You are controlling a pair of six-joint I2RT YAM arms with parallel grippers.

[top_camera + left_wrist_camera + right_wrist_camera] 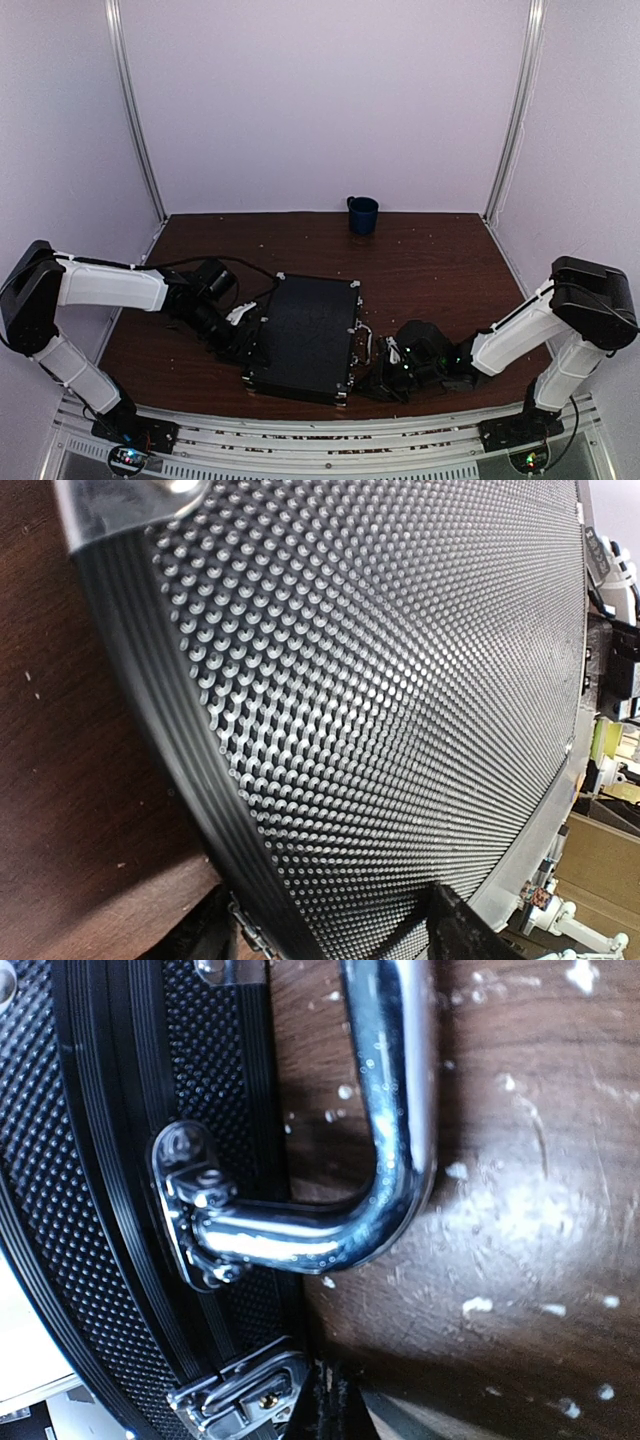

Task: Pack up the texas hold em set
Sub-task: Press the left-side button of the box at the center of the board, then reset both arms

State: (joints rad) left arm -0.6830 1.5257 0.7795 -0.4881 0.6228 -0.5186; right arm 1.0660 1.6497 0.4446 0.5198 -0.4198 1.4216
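The texas hold em set shows as a black case (305, 335) with silver corners, lying flat and closed in the middle of the table. My left gripper (240, 340) is at its left edge. In the left wrist view the left gripper (330, 935) stands open, one finger beside the ribbed side wall and the other over the dimpled lid (380, 680). My right gripper (374, 384) is at the case's right side, low on the table. In the right wrist view the right gripper (335, 1405) is shut on nothing, its tip next to a silver latch (235, 1400), below the chrome handle (395, 1110).
A dark blue mug (362, 215) stands at the back of the brown table (450, 260), well away from both arms. White specks dot the wood near the handle. Pale walls enclose the table on three sides.
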